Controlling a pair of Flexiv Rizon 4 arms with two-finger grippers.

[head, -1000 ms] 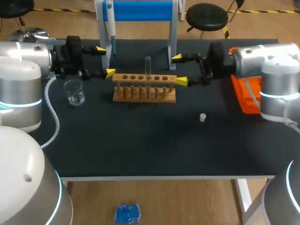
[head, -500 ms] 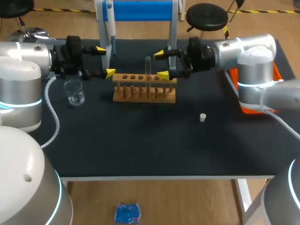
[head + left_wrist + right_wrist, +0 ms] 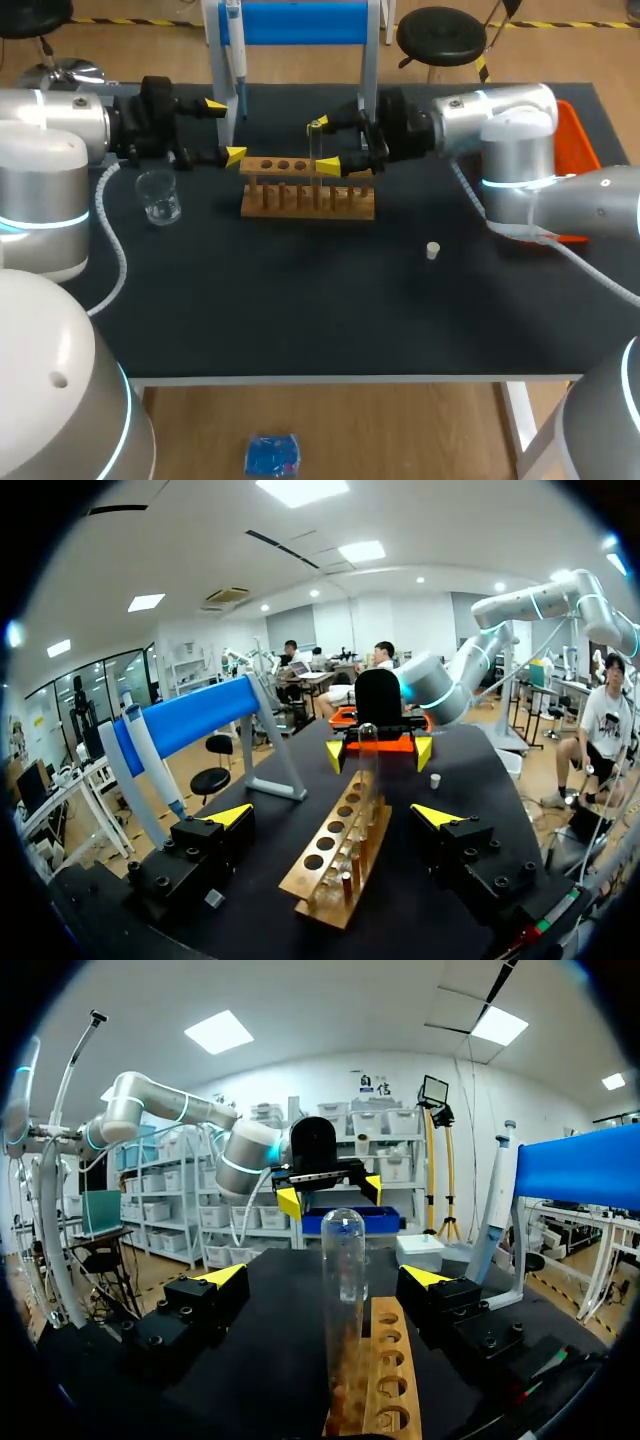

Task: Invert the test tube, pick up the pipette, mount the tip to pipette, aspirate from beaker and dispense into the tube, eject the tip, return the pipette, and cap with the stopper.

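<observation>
Left gripper (image 3: 225, 130), right gripper (image 3: 323, 145): apparently spread.

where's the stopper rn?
In the head view the stopper lies loose on the table, right of centre. It is nearer the robot than the wooden rack, off its right end, touching nothing.

One test tube (image 3: 316, 140), one wooden rack (image 3: 307, 195), one glass beaker (image 3: 159, 197), one small stopper (image 3: 432, 250). One pipette (image 3: 235, 50), one blue stand (image 3: 300, 22), one orange tray (image 3: 575, 130). Two arms, two grippers: left gripper (image 3: 222, 130), right gripper (image 3: 323, 146)
</observation>
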